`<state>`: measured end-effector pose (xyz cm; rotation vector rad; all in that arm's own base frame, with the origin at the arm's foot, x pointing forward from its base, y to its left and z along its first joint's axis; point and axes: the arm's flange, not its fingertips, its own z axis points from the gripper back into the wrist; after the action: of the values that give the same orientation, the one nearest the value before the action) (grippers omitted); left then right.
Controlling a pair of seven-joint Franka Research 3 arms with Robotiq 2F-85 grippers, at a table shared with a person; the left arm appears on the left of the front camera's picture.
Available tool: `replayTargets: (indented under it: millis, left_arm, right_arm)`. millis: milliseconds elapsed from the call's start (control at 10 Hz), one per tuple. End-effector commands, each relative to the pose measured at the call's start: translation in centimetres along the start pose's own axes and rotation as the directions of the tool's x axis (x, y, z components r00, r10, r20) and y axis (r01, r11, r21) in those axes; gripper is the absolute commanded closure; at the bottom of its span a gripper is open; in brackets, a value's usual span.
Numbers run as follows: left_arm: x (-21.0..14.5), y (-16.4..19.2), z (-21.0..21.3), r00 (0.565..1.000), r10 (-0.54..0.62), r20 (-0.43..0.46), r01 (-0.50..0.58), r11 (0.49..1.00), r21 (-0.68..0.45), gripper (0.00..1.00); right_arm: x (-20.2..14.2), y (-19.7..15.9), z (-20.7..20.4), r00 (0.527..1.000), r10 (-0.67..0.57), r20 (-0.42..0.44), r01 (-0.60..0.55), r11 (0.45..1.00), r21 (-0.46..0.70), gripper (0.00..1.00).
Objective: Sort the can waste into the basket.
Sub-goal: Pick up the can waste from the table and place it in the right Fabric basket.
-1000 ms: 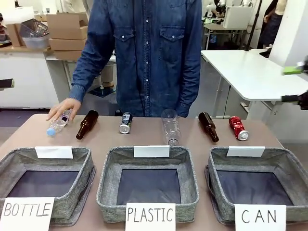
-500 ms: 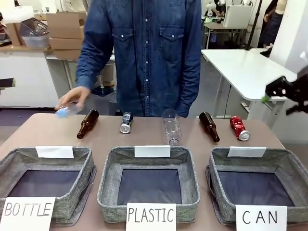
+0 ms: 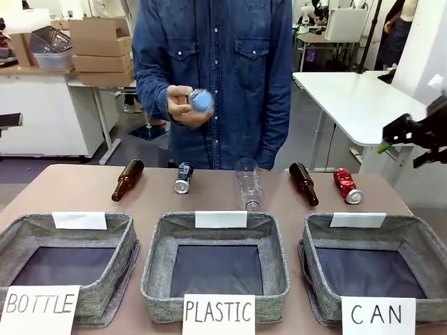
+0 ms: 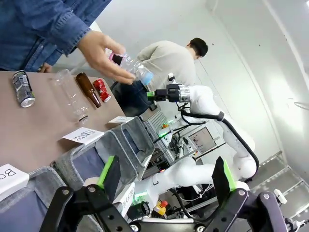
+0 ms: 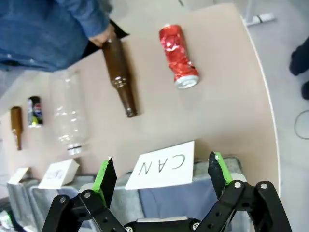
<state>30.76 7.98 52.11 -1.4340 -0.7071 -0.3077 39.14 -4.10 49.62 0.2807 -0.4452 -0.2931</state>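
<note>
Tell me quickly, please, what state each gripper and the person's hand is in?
Left gripper: open, empty.
Right gripper: open, empty.
Person's hand: holding a small plastic bottle.

Two cans (image 3: pixel 183 178) (image 3: pixel 346 186), two brown glass bottles (image 3: pixel 126 179) (image 3: pixel 303 183), two clear plastic bottles (image 3: pixel 247 184) (image 3: pixel 199 102), three baskets (image 3: pixel 130 241) (image 3: pixel 149 279) (image 3: pixel 308 241).

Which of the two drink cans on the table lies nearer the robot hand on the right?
The crushed red can, at the row's right end, nearest the right gripper. The dark printed can lies farther left, beyond a brown bottle and a clear bottle.
</note>
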Motion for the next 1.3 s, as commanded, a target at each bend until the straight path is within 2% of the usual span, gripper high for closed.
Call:
replayTargets:
  millis: [0,200,400,600,800,900,1200]
  left_arm:
    - [0.2,-0.1,-0.1,1.0,-0.024,0.008,0.024,1.0,-0.02,0.0]
    - [0.2,-0.1,-0.1,1.0,-0.024,0.008,0.024,1.0,-0.02,0.0]
    - [0.2,-0.1,-0.1,1.0,-0.024,0.008,0.024,1.0,-0.02,0.0]
    - [0.2,-0.1,-0.1,1.0,-0.024,0.008,0.024,1.0,-0.02,0.0]
    - [0.2,-0.1,-0.1,1.0,-0.024,0.008,0.024,1.0,-0.02,0.0]
    - [0.2,-0.1,-0.1,1.0,-0.024,0.008,0.024,1.0,-0.02,0.0]
    - [0.2,-0.1,-0.1,1.0,-0.024,0.008,0.024,1.0,-0.02,0.0]
  right_arm:
    - [5.4,0.7,-3.9,0.995,0.07,-0.069,-0.077,0.992,-0.098,0.0]
    - [9.1,-0.2,-9.2,0.973,0.128,-0.193,-0.161,0.973,-0.166,0.0]
    - [11.4,-0.5,-14.8,0.954,0.197,-0.225,-0.23,0.964,-0.132,0.0]
    - [12.8,-0.7,-18.8,0.945,0.181,-0.272,-0.219,0.969,-0.113,0.0]
    - [13.5,-0.4,-22.4,0.939,0.176,-0.294,-0.225,0.964,-0.142,0.0]
    - [13.5,0.0,-23.9,0.937,0.17,-0.306,-0.215,0.97,-0.119,0.0]
    - [13.2,0.5,-26.1,0.928,0.148,-0.341,-0.214,0.963,-0.164,0.0]
